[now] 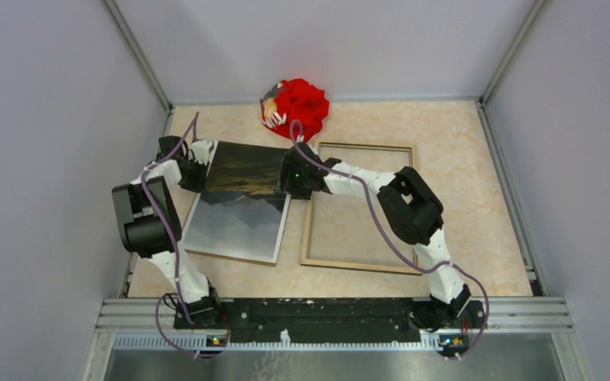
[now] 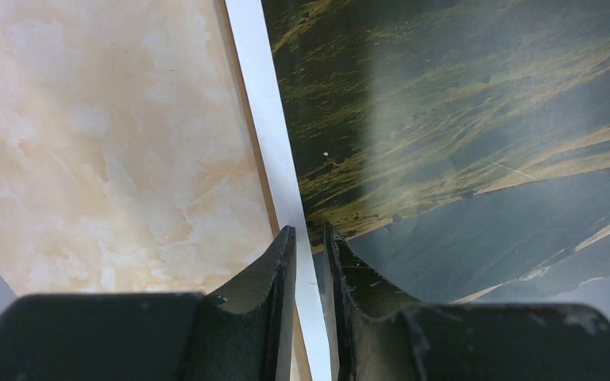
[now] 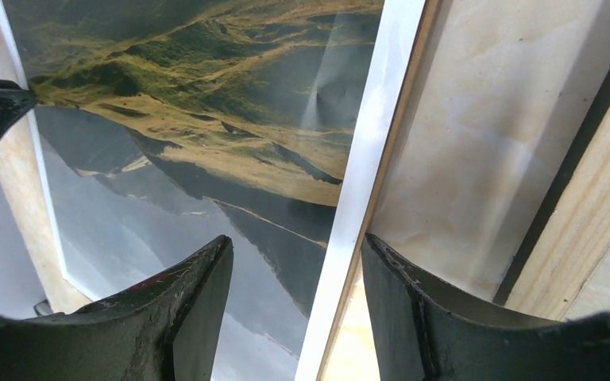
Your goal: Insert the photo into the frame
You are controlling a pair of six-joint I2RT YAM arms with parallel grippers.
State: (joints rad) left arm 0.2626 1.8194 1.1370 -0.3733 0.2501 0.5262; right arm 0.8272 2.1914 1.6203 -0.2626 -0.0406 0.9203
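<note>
1. Hidden beneath the right wrist in the top view: the far-right corner of the large rectangular print of dark grey misty mountains with golden streaks (image 1: pixel 242 210), but not the far-left corner of the thin rectangular light-wood picture frame (image 1: pixel 357 266).
2. Clenched on the print's thin white left edge: left gripper (image 2: pixel 309 232), black fingers either side.
3. Released: right gripper (image 3: pixel 297 238), jaws well apart, straddling the print's right edge; impossible to tell whether either finger touches it.
4. Print lying just left of the frame, outside it, near edge on the pale marbled beige table (image 1: pixel 461 198).
5. Glossy print face under glare; brown board along its edge.
6. Crumpled red cloth bundle (image 1: pixel 302 107) at the far side; pale detail indistinct.
</note>
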